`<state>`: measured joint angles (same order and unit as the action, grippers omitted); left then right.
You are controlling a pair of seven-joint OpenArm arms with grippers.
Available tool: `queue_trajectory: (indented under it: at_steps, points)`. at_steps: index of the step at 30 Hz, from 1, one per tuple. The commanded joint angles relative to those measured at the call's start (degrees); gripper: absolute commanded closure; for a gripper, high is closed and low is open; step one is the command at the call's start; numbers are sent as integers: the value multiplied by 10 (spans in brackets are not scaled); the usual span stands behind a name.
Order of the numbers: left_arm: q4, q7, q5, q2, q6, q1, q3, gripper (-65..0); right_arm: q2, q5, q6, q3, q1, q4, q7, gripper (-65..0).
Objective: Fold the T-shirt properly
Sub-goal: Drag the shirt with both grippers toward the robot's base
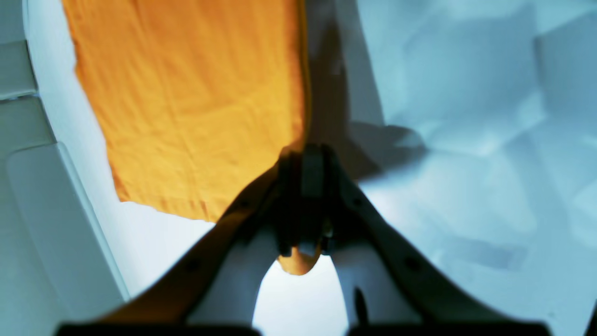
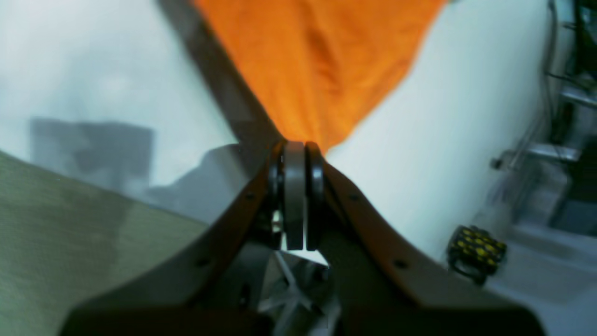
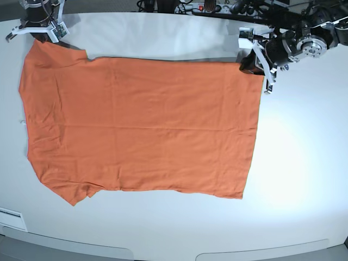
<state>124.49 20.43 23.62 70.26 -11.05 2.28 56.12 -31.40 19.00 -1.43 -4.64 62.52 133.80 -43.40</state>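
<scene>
The orange T-shirt (image 3: 141, 125) is stretched out sideways with its far edge held up over the white table (image 3: 304, 163), with its neck end at the left and its hem at the right. My left gripper (image 3: 251, 64) is shut on the far hem corner. In the left wrist view the gripper (image 1: 310, 154) pinches the shirt (image 1: 186, 102), and a bit of cloth pokes out behind the pads. My right gripper (image 3: 41, 37) is shut on the far sleeve corner at the back left. In the right wrist view the gripper (image 2: 298, 147) holds the shirt (image 2: 317, 60), which fans out from the closed pads.
Cables and equipment (image 3: 217, 6) line the table's far edge. A black and yellow object (image 2: 475, 252) sits off the table in the right wrist view. The table's front edge (image 3: 163, 253) curves along the bottom, with a white label (image 3: 11, 218) at the front left.
</scene>
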Motion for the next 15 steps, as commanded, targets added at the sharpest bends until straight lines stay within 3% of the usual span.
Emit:
queue_trajectory:
  at_steps: [1, 8, 15]
  points:
    - [17, -4, 6, 17, 6, -2, -6, 0, -5, 10, 7, -3, 16, 12, 0, 0]
    - [68, 33, 25, 35, 6, -52, -6, 0, -5, 15, 21, -3, 70, 12, -10, 0]
    - [81, 58, 78, 39, 9, -75, -6, 0, -5, 73, 49, -3, 103, 12, -19, 0]
